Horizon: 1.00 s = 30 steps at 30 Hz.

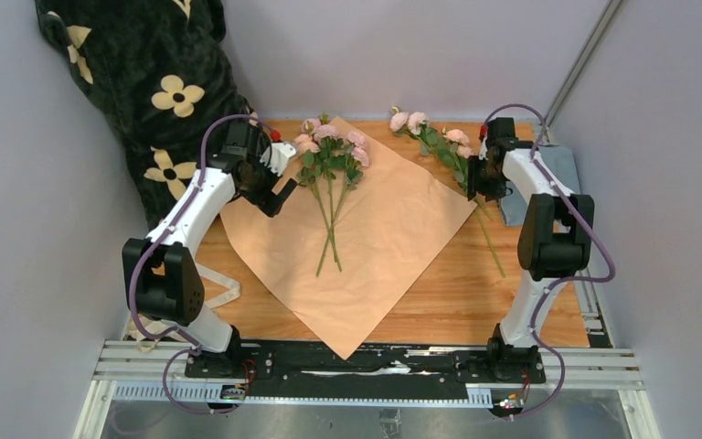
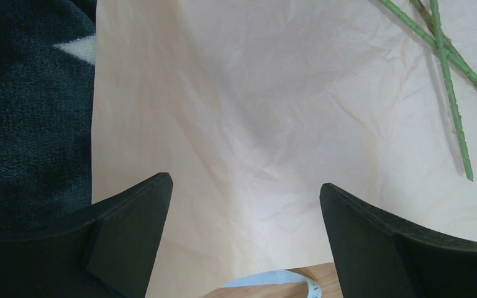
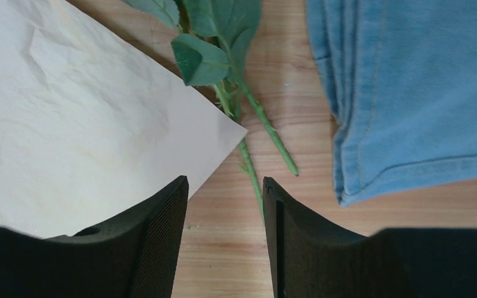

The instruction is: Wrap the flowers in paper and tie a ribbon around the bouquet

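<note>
Paper (image 1: 366, 247) lies peach side up, flowers (image 1: 332, 151) at its twelve o'clock; left gripper (image 2: 245, 182) gapes wide, right gripper (image 3: 225, 181) parted above a stem (image 3: 249, 167) at three o'clock.

Paper (image 1: 356, 238) flat at centre of table (image 1: 475, 302), set corner-on: one corner toward the arm bases, the opposite one toward the back wall.

On its far half: first bunch of flowers (image 1: 332, 160), blooms rearward, stems pointing to the near side.

Off the paper, behind its right edge: second bunch of flowers (image 1: 434, 139); one stem passes under the paper's right corner.

Cloth (image 3: 410, 93) right of that corner.

Blanket (image 1: 146, 101) in far left corner, meeting the paper's left edge.

Ribbon (image 1: 212, 297) near left, beside the left arm's base.

Left arm's fingers (image 2: 130, 230) above the paper's left corner, right arm's fingers (image 3: 155, 236) above its right corner.
</note>
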### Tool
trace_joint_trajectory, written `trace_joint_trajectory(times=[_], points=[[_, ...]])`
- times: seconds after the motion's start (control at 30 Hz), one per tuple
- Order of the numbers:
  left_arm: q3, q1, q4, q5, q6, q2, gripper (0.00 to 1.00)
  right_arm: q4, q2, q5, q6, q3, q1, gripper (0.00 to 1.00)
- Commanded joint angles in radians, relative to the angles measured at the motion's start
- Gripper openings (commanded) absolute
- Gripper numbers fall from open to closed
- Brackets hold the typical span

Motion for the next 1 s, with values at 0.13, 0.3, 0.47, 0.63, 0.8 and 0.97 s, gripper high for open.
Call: trace_joint_trajectory(times=[0.13, 0.3, 0.47, 0.63, 0.8, 0.97], points=[[0.006, 0.005, -0.01, 0.004, -0.004, 0.018, 1.0, -0.016, 0.205, 0.021, -0.13, 0.224, 0.012, 0.48], [0.008, 0.005, -0.013, -0.003, -0.005, 0.031, 1.0, -0.091, 0.374, 0.022, -0.155, 0.419, 0.009, 0.41], [0.012, 0.005, -0.016, -0.005, -0.005, 0.042, 1.0, -0.093, 0.45, -0.088, -0.161, 0.516, 0.009, 0.37], [0.013, 0.005, -0.015, -0.007, -0.005, 0.045, 1.0, -0.074, 0.516, -0.094, -0.137, 0.58, 0.008, 0.24], [0.013, 0.005, -0.016, -0.008, -0.003, 0.044, 1.0, -0.09, 0.486, -0.088, -0.138, 0.586, -0.018, 0.0], [0.015, 0.005, -0.016, -0.003, -0.004, 0.051, 1.0, -0.089, 0.313, -0.066, -0.168, 0.533, -0.025, 0.0]])
